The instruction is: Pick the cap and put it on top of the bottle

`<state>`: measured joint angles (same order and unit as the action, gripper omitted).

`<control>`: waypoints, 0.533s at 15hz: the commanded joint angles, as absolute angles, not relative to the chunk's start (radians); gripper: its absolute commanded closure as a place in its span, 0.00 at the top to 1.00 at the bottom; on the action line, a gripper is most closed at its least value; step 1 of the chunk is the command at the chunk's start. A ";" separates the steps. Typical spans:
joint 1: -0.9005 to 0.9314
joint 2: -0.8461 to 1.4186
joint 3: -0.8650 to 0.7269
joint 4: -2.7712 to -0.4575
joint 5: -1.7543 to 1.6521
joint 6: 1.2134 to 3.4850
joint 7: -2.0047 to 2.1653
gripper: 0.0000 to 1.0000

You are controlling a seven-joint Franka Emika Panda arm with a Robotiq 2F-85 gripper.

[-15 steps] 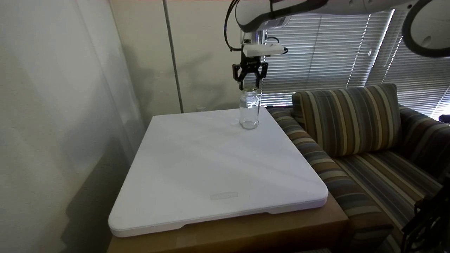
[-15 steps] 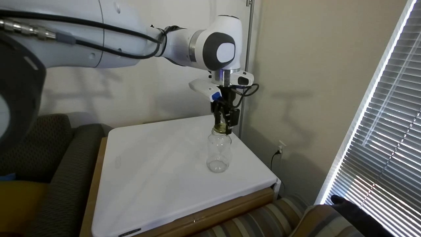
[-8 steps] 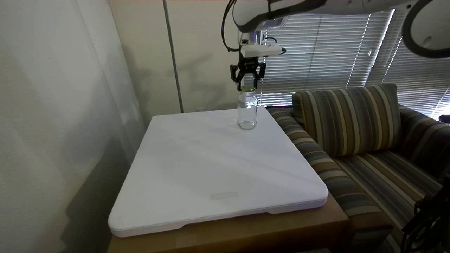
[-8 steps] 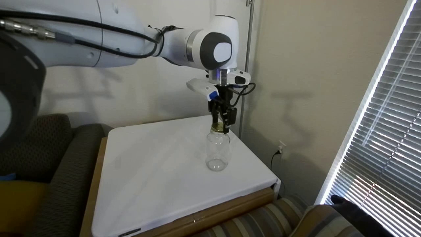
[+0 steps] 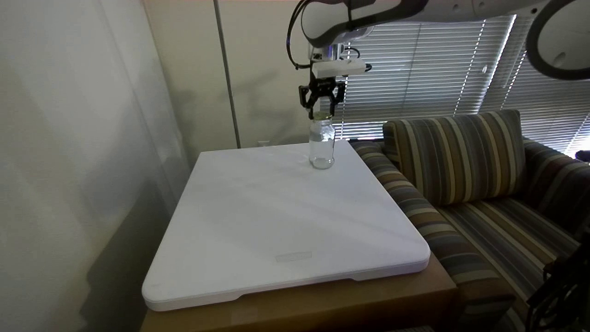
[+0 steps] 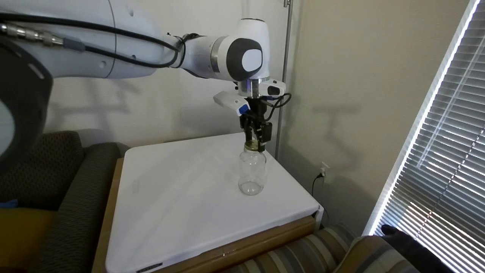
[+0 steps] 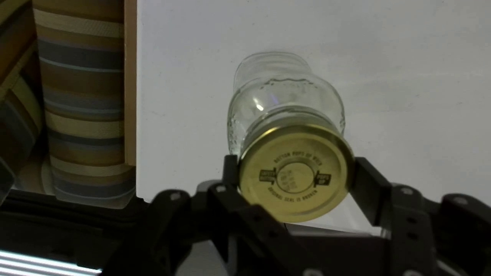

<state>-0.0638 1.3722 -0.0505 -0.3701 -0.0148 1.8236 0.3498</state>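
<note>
The yellowish-gold cap (image 7: 293, 199) sits on the mouth of the clear bottle (image 7: 287, 92) in the wrist view. My gripper (image 7: 294, 171) has one finger against each side of the cap's rim and is shut on it. In both exterior views the bottle (image 5: 321, 147) (image 6: 252, 170) stands upright at the table's far end, under my gripper (image 5: 321, 114) (image 6: 255, 147). The cap (image 6: 251, 144) shows between the fingers. Whether the cap is fully seated, and whether the bottle's base touches the table, I cannot tell.
The white table (image 5: 276, 221) rests on a brown box (image 5: 322, 304). A striped armchair (image 5: 461, 161) stands close beside it. A wall (image 5: 92, 161) and a vertical metal pole (image 6: 286, 57) are nearby. Window blinds (image 5: 415, 74) are behind.
My gripper, the cap and the bottle have moved together a little to the left in an exterior view. The fingers stay on the cap.
</note>
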 commanded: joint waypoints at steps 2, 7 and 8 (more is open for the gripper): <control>-0.053 1.407 -0.074 -0.365 -0.041 1.875 0.389 0.47; -0.056 1.420 -0.065 -0.365 -0.039 1.903 0.422 0.47; -0.056 1.421 -0.065 -0.365 -0.039 1.908 0.426 0.47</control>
<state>-0.0540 1.3822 -0.0598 -0.3702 -0.0360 1.8613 0.4068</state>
